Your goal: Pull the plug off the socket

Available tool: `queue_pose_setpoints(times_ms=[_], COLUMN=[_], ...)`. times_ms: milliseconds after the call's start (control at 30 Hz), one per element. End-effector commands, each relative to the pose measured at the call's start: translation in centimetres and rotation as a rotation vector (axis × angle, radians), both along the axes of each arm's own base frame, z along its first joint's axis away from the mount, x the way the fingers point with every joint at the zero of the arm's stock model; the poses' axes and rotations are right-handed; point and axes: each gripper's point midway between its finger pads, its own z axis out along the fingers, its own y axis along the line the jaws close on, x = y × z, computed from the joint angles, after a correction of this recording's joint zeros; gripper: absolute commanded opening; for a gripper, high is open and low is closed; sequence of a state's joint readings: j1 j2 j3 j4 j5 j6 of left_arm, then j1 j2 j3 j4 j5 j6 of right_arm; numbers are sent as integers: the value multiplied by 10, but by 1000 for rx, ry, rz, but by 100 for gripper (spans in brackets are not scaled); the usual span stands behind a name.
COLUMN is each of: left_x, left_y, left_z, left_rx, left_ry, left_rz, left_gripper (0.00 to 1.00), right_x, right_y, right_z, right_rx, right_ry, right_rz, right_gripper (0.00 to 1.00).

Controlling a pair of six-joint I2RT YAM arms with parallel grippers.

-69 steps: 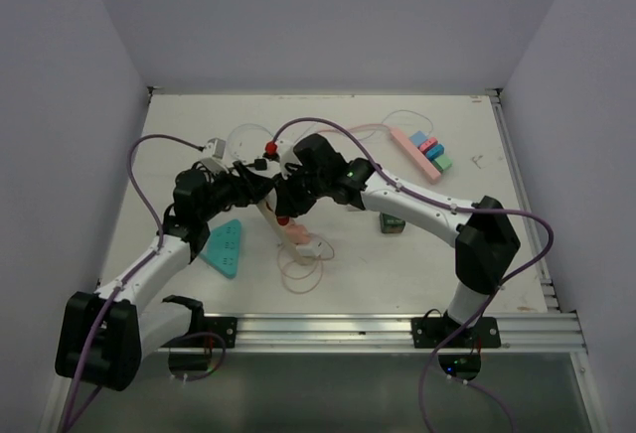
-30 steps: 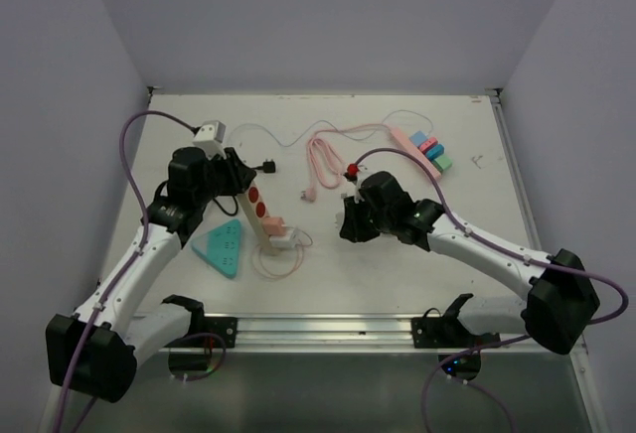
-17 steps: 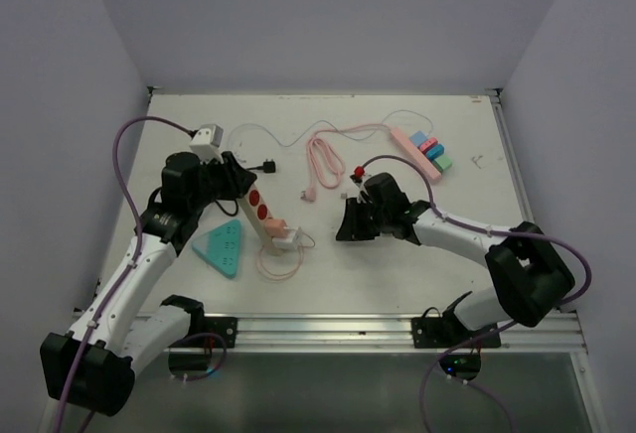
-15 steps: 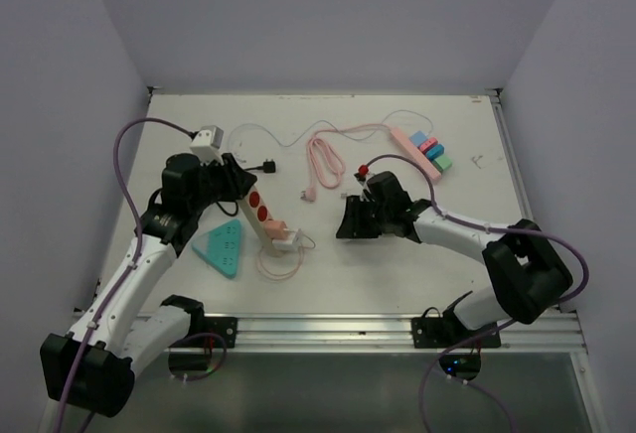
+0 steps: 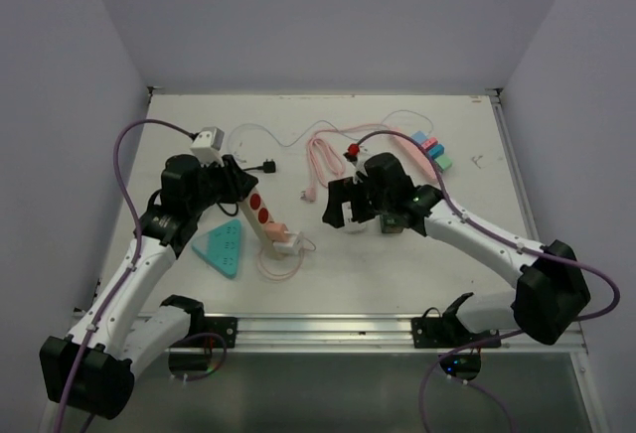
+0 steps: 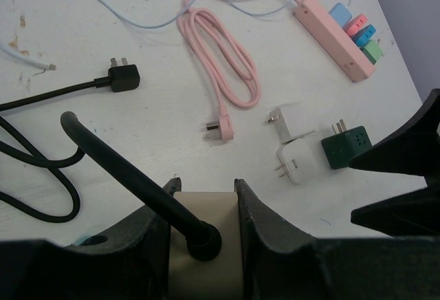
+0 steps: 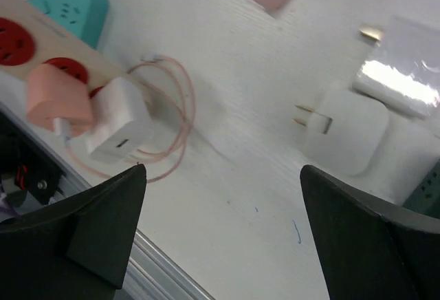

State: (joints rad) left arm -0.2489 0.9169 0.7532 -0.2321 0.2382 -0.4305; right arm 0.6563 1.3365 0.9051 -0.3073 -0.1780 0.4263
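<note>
The socket is a beige power strip (image 5: pixel 260 213) with red outlets. My left gripper (image 6: pixel 204 191) is shut on its cable end, the black cord (image 6: pixel 117 166) running out between the fingers. A pink plug (image 7: pixel 58 97) and a white charger (image 7: pixel 117 122) sit in the strip's near end. My right gripper (image 7: pixel 221 168) hangs open above the table, nothing between its fingers. Just past it a loose white plug (image 7: pixel 340 131) lies on its side, prongs bare, clear of the strip. The top view shows it under the right gripper (image 5: pixel 343 213).
A teal strip (image 5: pixel 224 247) lies left of the beige one. A green cube adapter (image 6: pixel 347 145) and a small white adapter (image 6: pixel 283 119) rest beside the loose plug. A pink cable coil (image 6: pixel 223 73), a pink strip (image 6: pixel 333 36) and a black plug (image 6: pixel 124 78) lie further back.
My right gripper has gone from shut to wide open and lowered a little; the white plug now lies free on the table. The left gripper keeps its hold on the strip.
</note>
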Motion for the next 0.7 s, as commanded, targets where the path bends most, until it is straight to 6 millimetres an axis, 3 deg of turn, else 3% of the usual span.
queue_pose_setpoints(times_ms=[0,100,267,300,467,667], left_x=[3,4,6,6,6,8], left_y=[-8,-9,-9,-9,-9,-8], left_z=[29,30,31,31,30,25], left_rx=[-73,-73,-77,-76,-78,-75], left_ry=[-68,-65,-51,-49,-36,-24], left_rz=[-21,-20,-16,-16,-13,-3], left_gripper=[0,0,0,0,0,0], right_x=[-11,-33,-35,-38,-37,-47], right_y=[37,76,112,119,141,161], right_z=[47,57,57,48,35,14], right_rx=[5,26,-1,-20,-54,-59], right_ry=[-169,-211,-253,-238,-248,-207], right_rz=[192,324,408,430,481,549], right_gripper=[98,98,98,97,92,77])
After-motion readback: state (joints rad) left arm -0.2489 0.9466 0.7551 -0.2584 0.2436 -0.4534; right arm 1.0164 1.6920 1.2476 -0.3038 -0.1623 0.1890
